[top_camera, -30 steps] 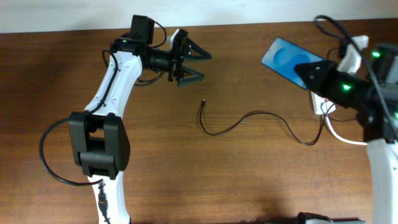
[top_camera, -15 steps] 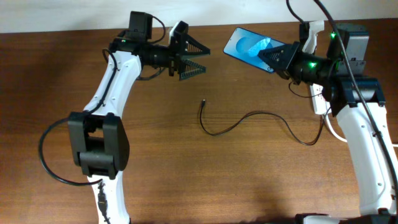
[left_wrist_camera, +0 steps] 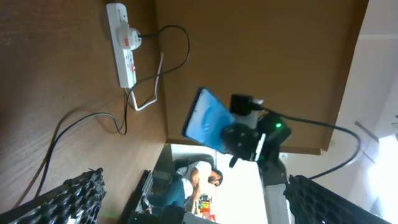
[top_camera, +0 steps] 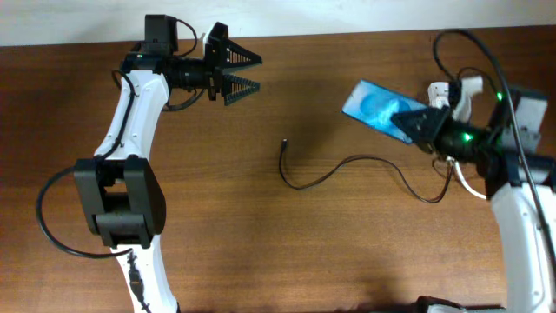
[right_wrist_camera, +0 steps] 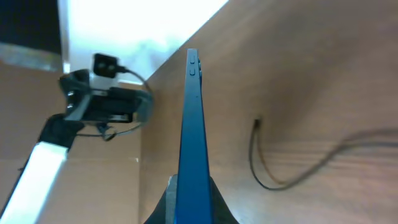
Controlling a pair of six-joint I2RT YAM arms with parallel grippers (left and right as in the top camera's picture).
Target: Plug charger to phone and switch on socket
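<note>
1. While the left gripper [top_camera: 254, 72] hangs over the far side of the counter [top_camera: 347, 252], its jaws stand wide apart with nothing between them.
2. Right gripper [top_camera: 408, 122] is closed on the phone [top_camera: 372, 104], gripping it at one end. The phone is up off the counter and tilted, its blue screen facing up in the overhead view.
3. Right wrist view: the phone shows edge-on, a thin blue-black blade rising from between the gripper's fingers.
4. Charger [top_camera: 347, 160] lies loose on the counter in a wavy line. Its small plug [top_camera: 283, 144] rests mid-counter, well apart from both grippers and from the phone. It is not in the phone.
5. Socket [left_wrist_camera: 121, 43] sits on the counter at the right side, mostly hidden under the right arm [top_camera: 521, 217] in the overhead view.
6. Left wrist view: the socket is white and elongated, with a red switch [left_wrist_camera: 132, 42]. A thick white cord [left_wrist_camera: 148, 96] loops away beside it.
7. Switch position: cannot tell.
</note>
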